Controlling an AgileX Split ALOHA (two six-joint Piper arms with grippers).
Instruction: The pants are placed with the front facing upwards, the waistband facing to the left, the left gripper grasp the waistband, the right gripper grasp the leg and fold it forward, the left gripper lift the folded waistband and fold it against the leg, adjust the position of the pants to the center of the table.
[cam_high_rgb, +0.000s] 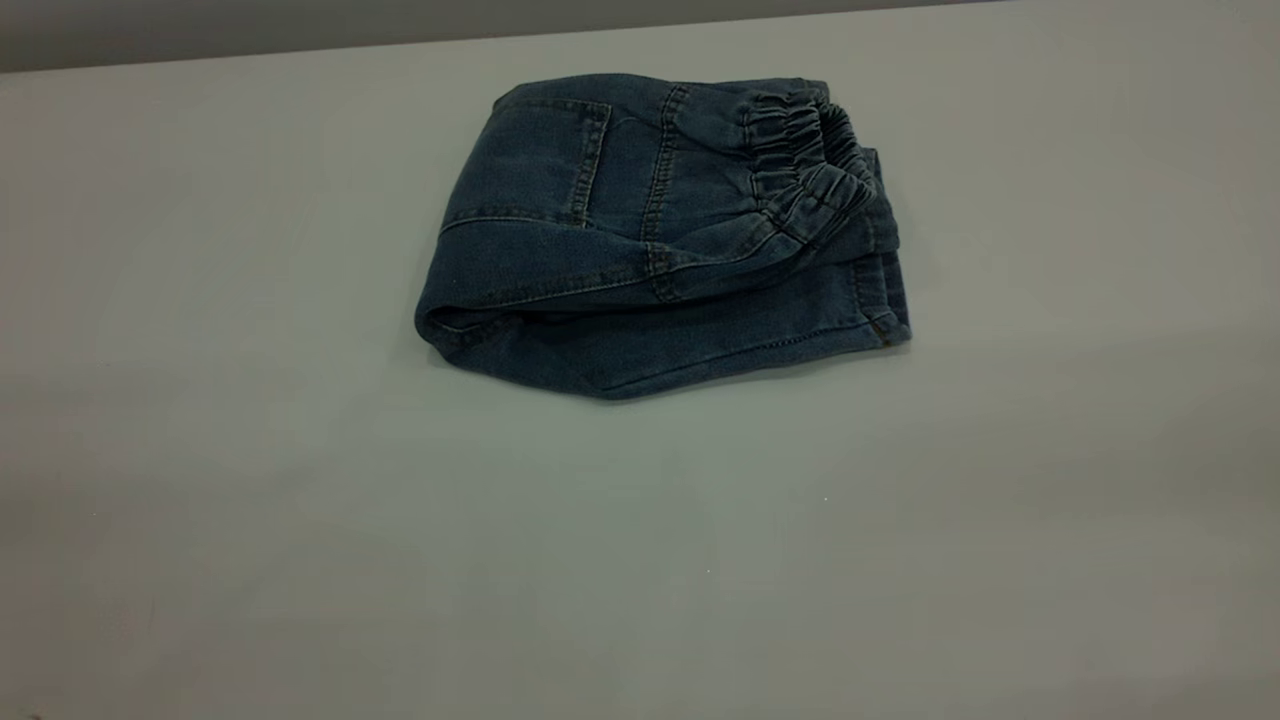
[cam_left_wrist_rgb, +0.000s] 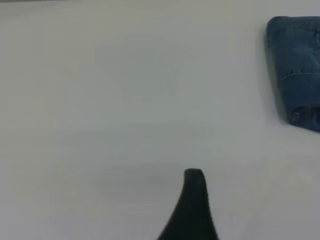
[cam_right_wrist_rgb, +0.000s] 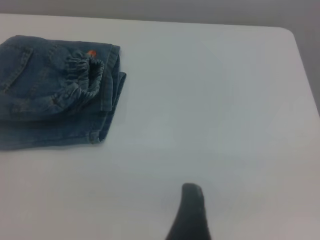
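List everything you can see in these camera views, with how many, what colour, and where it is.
pants: one, blue denim, folded into a compact bundle lying on the table, a little behind the middle in the exterior view
waistband: one, darker blue gathered elastic, on top of the bundle at its right end in the exterior view
table: one, pale grey-white, filling nearly every view; a darker strip runs behind its far edge
left gripper: one black finger showing in the left wrist view, over bare table and apart from the pants; not seen in the exterior view
right gripper: one black finger showing in the right wrist view, over bare table and apart from the pants; not seen in the exterior view
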